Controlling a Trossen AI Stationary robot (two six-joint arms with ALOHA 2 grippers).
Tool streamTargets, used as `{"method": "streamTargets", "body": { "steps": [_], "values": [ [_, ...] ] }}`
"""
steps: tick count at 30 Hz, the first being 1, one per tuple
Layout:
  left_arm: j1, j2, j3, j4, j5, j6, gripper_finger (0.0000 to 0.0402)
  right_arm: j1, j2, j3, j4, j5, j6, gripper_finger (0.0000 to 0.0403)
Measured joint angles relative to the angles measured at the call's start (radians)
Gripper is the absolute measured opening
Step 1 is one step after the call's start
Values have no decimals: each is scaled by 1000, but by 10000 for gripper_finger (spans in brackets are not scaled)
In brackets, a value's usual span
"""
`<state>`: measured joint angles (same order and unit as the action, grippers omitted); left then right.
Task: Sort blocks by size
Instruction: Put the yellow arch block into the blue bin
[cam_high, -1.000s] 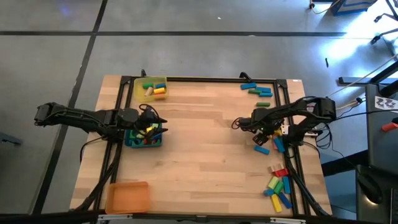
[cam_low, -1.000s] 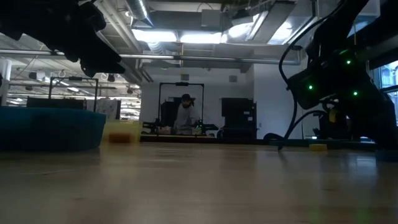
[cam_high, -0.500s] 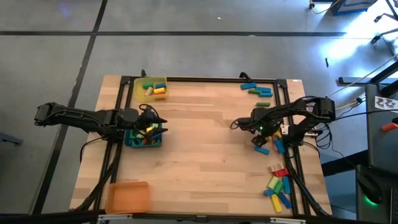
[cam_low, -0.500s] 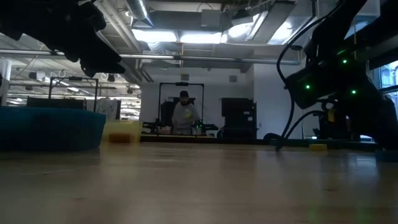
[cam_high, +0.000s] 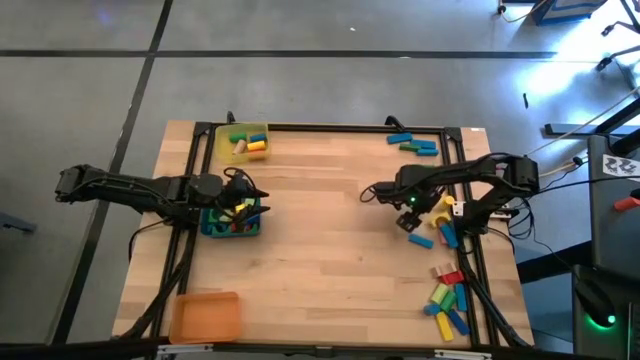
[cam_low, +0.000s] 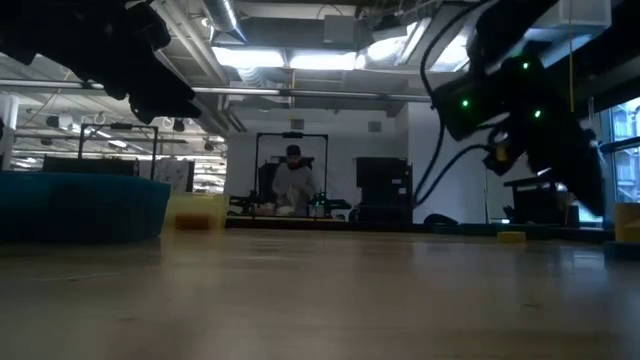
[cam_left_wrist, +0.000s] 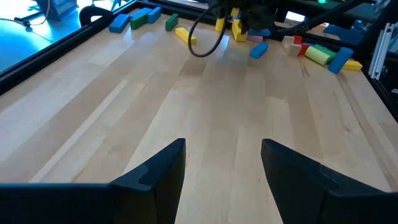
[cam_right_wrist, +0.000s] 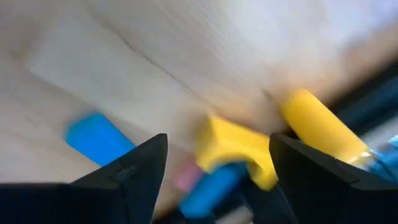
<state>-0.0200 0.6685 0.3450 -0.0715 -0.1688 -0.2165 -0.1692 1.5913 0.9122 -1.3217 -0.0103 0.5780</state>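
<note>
Loose blocks lie on the table in three groups at its right side: far right, near right, and beside my right gripper. My right gripper hangs open above the table just left of that last group. Its wrist view shows a yellow arch block, a yellow cylinder and a blue block lying beyond the fingers, none held. My left gripper stands open over the blue tray, which holds several blocks.
A yellow tray with a few blocks stands at the far left, an orange tray at the near left corner. A black frame borders the table. Bare wood spreads between the arms. A person stands far behind the table.
My right gripper has risen and drawn toward the table's left, away from the blocks at the right edge, tipping and rolling a little. Its fingers stay open, and the blocks below lie where they were.
</note>
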Motion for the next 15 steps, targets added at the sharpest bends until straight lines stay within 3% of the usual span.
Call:
{"method": "streamTargets", "body": {
  "steps": [7, 15],
  "values": [
    [0, 0, 0, -1, 0, 10, 196, 0, 0, -6, -188, 23, -5, 285],
    [0, 0, 0, -1, 0, 10, 196, 0, 0, -101, -71, 28, -4, 285]
  ]
}}
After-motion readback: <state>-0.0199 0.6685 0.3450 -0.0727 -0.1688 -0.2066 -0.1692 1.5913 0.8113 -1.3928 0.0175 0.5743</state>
